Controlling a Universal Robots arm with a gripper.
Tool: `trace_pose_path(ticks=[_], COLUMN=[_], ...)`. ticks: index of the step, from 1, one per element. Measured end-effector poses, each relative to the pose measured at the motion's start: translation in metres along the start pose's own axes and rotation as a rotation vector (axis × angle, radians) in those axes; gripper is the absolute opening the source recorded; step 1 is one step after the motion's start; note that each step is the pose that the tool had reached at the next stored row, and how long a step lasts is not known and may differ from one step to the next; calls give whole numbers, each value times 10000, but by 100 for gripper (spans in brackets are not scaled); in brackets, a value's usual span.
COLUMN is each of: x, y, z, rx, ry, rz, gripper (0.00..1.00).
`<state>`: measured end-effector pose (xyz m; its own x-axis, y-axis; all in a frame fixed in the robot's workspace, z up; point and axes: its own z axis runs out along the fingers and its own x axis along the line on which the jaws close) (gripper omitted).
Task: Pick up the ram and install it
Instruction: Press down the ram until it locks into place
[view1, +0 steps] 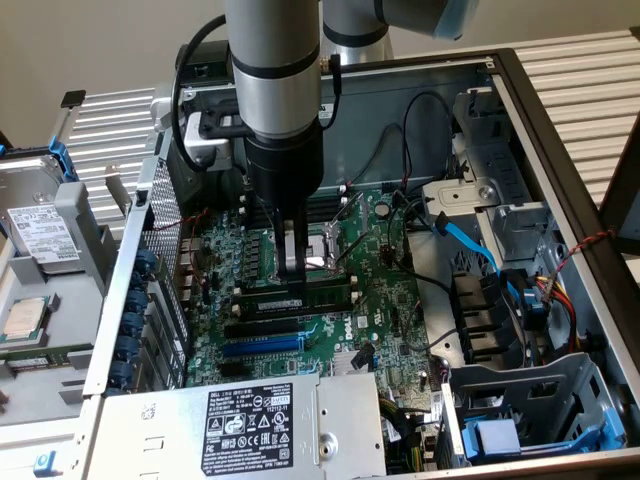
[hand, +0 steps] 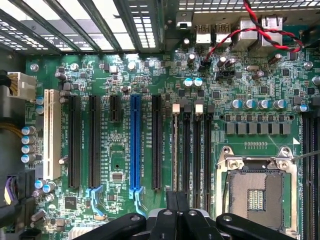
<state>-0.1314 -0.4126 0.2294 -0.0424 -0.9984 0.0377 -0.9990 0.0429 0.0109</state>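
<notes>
In the exterior view my gripper (view1: 292, 268) is closed, its fingers pressed together and pushing down on the ram (view1: 300, 297), which lies in a memory slot beside the processor socket (view1: 322, 255). I'd keep the push straight and even. In the wrist view the gripper (hand: 176, 207) sits over the memory slots (hand: 192, 155), right of the blue slot (hand: 135, 145).

In the exterior view, the arm (view1: 275, 60) is cut off by the upper edge, and part of the motherboard (view1: 380, 300) behind it is hidden. The ram (view1: 300, 298) is partly covered by the gripper (view1: 291, 268); its label cannot be read. The print on the power supply (view1: 250, 425) sticker is too small to read. In the wrist view, the gripper (hand: 177, 220) is cut off by the edge, its tips hiding the near ends of the memory slots (hand: 192, 150). The CPU socket (hand: 255, 192) is cropped at the edge.
</notes>
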Motion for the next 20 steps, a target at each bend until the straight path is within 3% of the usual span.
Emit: trace_pose_path(ticks=[13,20], x=[1,0], y=[1,6], z=[15,42], rx=[-12,-78], ry=[3,6], rz=[-1,-2], gripper=[11,11])
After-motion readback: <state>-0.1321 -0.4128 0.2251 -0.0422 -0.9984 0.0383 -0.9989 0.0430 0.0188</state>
